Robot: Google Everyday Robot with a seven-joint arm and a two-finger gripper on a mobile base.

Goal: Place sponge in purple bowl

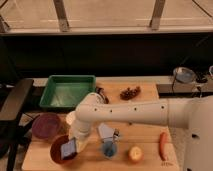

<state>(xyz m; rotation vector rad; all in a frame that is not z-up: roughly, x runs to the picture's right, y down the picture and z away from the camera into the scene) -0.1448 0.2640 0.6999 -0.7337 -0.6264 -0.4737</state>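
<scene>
The light-blue sponge [68, 148] is tilted on edge over the orange-red bowl [59, 154] at the front left of the wooden table. My gripper [76, 144] reaches down at the sponge's right side and is shut on it. The purple bowl [46, 125] stands empty just behind and to the left of the orange-red bowl, about a bowl's width from the sponge. My white arm [125, 112] stretches in from the right across the middle of the table.
A green tray [67, 91] stands at the back left. A pale grey-blue folded piece [105, 131], a small blue cup [109, 149], a yellow-orange fruit [135, 154] and a red-orange long vegetable [162, 145] lie along the front. A dark cluster [130, 92] lies at the back.
</scene>
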